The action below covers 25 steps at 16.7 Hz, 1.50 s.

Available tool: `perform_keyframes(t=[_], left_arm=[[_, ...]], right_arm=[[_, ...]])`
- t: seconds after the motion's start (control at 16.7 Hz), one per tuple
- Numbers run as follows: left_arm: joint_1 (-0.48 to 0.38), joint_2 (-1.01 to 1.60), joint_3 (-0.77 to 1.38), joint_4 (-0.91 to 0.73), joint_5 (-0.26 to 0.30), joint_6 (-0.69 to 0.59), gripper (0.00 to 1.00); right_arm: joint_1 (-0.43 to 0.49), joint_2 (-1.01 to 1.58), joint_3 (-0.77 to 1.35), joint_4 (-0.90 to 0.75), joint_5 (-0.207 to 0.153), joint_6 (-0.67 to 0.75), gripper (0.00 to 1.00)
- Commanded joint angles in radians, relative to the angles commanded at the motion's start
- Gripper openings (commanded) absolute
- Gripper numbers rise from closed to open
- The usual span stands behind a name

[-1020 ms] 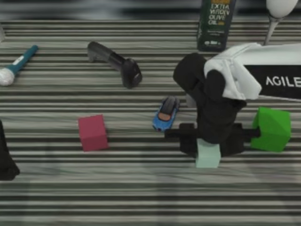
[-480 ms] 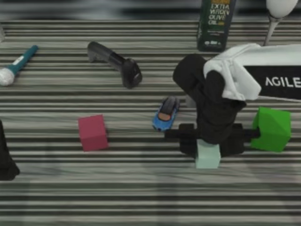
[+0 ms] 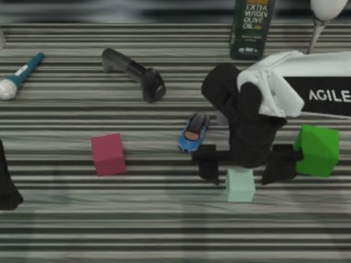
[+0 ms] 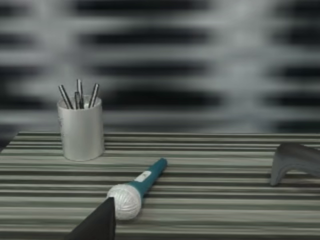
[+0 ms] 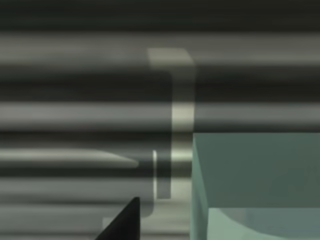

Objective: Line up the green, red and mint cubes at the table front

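The right claw (image 3: 244, 167) hangs lower right of centre in the top view, fingers spread wide, straddling the mint cube (image 3: 241, 185) without touching it. The green cube (image 3: 315, 150) sits just right of it, the red cube (image 3: 108, 154) (left of centre) well apart on the striped surface (image 3: 164, 230). The left arm (image 3: 6, 186) is parked at the left edge; I cannot tell its claw's state.

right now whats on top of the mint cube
Nothing rests on the mint cube. The right claw hangs open over it, its fingers spread wide to either side. The claw's body does not cover the cube's rear edge.
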Motion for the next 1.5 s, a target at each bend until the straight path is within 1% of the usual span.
perform_keyframes(t=[0.54,0.9,1.02,1.32,1.5], left_arm=[[0.000,0.000,0.000,0.000,0.000,0.000,1.00],[0.000,0.000,0.000,0.000,0.000,0.000,1.00],[0.000,0.000,0.000,0.000,0.000,0.000,1.00],[-0.003,0.009,0.009,-0.007,0.001,-0.004,1.00],[-0.027,0.098,0.096,-0.067,0.003,-0.037,1.00]], right_arm=[[0.000,-0.006,0.015,-0.017,0.000,0.000,1.00],[0.007,-0.073,0.139,-0.221,-0.001,0.002,1.00],[0.009,-0.090,0.160,-0.250,-0.001,0.000,1.00],[0.006,-0.097,0.149,-0.242,-0.001,-0.005,1.00],[0.019,-0.190,0.069,-0.190,-0.004,-0.039,1.00]])
